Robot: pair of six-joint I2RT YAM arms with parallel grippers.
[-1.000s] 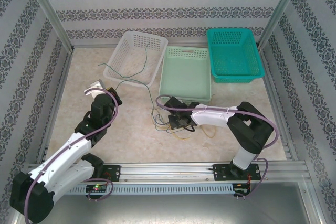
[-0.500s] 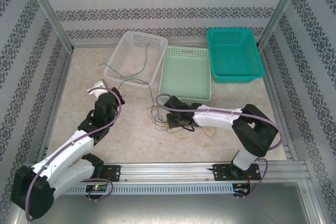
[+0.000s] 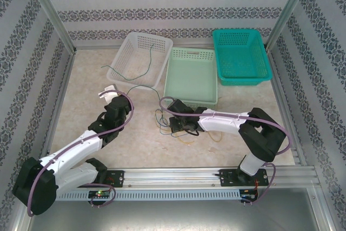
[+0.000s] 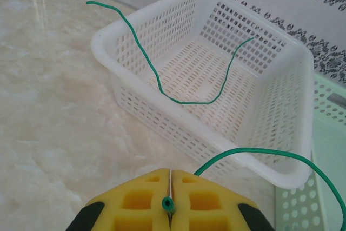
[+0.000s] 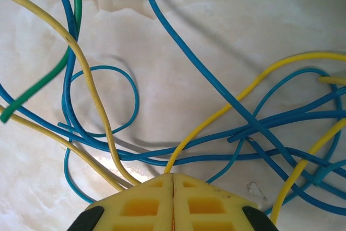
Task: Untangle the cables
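In the top external view, your left fingers (image 3: pixel 110 91) sit just in front of the white basket (image 3: pixel 115 70), near its left corner. They are closed on a green cable (image 3: pixel 138 84) that arcs along the basket's near wall. A second green cable (image 3: pixel 147 62) lies inside that basket. The tangle of cables (image 3: pixel 162 118) rests on the surface (image 3: pixel 81 79) well in front of the basket's right end. Your right fingers (image 3: pixel 175 124) are down in it, and from here you cannot tell how they stand.

In the left wrist view, your left fingers (image 4: pixel 162 185) are pressed together with the green cable (image 4: pixel 254 151) clamped at its cut end in the seam. The cable loops away in front of the white basket's (image 4: pixel 108 41) near right corner. The second green cable (image 4: pixel 178 101) sags across the basket, one end poking out over the left rim and the other inside.

In the right wrist view, your right fingers (image 5: pixel 162 190) are closed. The yellow cable (image 5: pixel 94 98) runs straight into their tips and looks pinched there. Blue cables (image 5: pixel 216 85) loop and cross all around it on the surface, and a green strand (image 5: pixel 48 79) crosses over them.
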